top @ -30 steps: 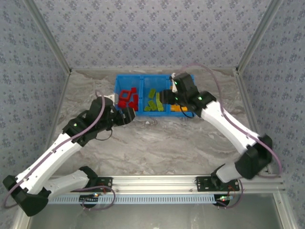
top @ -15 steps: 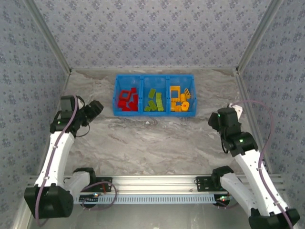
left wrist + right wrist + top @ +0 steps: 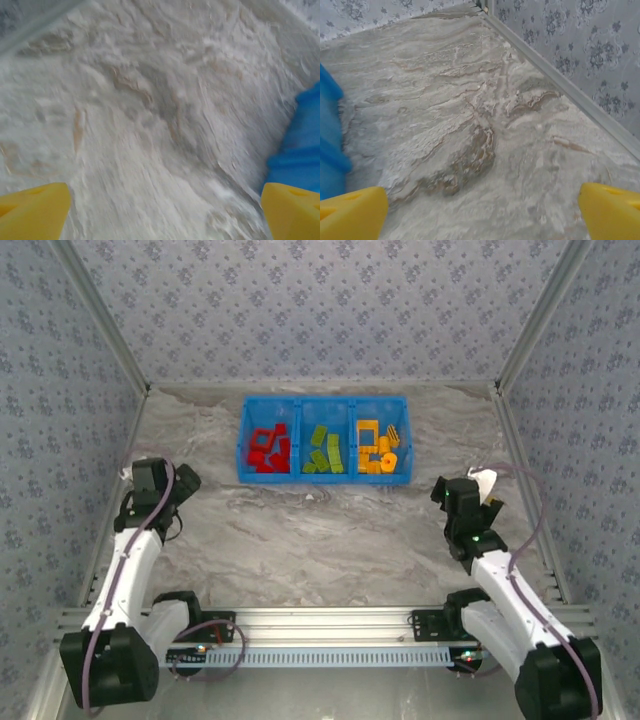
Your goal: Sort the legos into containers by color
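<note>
The legos [image 3: 325, 450] lay sorted in the blue bin [image 3: 322, 400], which stood at the far middle of the tabletop [image 3: 320, 540], just short of the back wall [image 3: 320, 310]. The red pieces [image 3: 268, 449] were in its left compartment, the lime green pieces [image 3: 322, 451] in the middle one and the orange-yellow pieces [image 3: 378, 452] in the right one.

Papered walls closed in the far, left and right sides. A metal rail [image 3: 330, 620] ran along the near edge. Between the bin and that rail the marbled surface was bare, leaving wide room in the middle.

The left tool [image 3: 183, 483] hung close to the left wall, well apart from the bin and nearer than it. In its wrist view the yellow fingertips [image 3: 32, 210] stood spread to the picture's edges over bare marble, with the bin's corner at the right edge.

The right tool [image 3: 447, 492] hung near the right wall, likewise clear of the bin. Its fingertips [image 3: 350, 212] were spread wide and pinched nothing, and the wall's base strip [image 3: 560, 85] ran along the right.

A second earlier both tools had been at the bin, the left by the red compartment and the right over the orange-yellow one. Since then both arms had folded back to the sides, and the bin stood uncovered.
</note>
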`<state>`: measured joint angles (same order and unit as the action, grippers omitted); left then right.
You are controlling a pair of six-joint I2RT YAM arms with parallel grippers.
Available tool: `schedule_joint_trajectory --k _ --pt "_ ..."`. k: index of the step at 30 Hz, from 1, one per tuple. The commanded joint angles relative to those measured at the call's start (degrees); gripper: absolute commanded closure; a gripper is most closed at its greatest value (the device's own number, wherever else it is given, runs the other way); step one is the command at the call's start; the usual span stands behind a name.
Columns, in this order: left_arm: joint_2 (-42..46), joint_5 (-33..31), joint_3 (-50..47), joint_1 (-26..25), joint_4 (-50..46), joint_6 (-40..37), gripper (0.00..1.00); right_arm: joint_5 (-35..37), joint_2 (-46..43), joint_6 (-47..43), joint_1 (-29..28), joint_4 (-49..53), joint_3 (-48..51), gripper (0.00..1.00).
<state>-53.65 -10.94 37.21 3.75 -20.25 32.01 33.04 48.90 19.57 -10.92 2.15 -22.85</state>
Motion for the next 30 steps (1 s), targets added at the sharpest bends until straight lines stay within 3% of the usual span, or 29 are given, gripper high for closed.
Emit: schedule_joint_trajectory --k 1,3,6,9,14,18,21,24,27,30 --pt "-1.53 -6.35 -5.29 0.07 14.11 -13.84 0.02 -1.52 7.05 -9.59 2.61 -16.44 2.23 0.00" --pt "-4.94 -5.24 -7.90 0.76 18.85 -16.42 0.02 -4.22 11.45 -10.38 3.14 -19.61 2.76 0.00" --pt "-9.54 -4.47 -11.14 0.81 28.29 -17.08 0.02 -7.14 17.72 -11.20 3.23 -33.47 5.25 0.00" --pt "-14.96 -5.19 -11.83 0.82 36.99 -17.51 0.02 -8.61 25.16 -13.10 3.40 -37.20 2.28 0.00" --pt "-25.61 -4.46 -8.64 0.74 47.28 -20.89 0.02 -10.99 31.36 -16.83 3.81 -30.64 -5.16 0.00" --pt "-30.79 -1.94 -5.57 1.43 48.11 -20.89 0.02 -14.17 30.90 -20.16 6.07 -39.72 -1.27 0.00" --pt "-33.46 -0.15 -1.86 0.39 44.62 -23.00 0.02 -21.72 33.65 -18.47 11.31 -47.16 1.81 0.00" --pt "-34.86 1.60 -1.17 -2.02 45.18 -26.84 0.02 -24.58 38.73 -19.27 11.93 -56.12 4.07 0.00" --pt "-33.01 -1.41 -7.65 -6.50 55.61 -31.83 0.02 -24.31 38.36 -20.66 10.68 -53.34 2.99 0.00" --pt "-31.16 -3.38 -16.19 -6.52 69.07 -30.32 0.02 -25.19 37.77 -21.06 10.58 -55.16 4.48 0.00"
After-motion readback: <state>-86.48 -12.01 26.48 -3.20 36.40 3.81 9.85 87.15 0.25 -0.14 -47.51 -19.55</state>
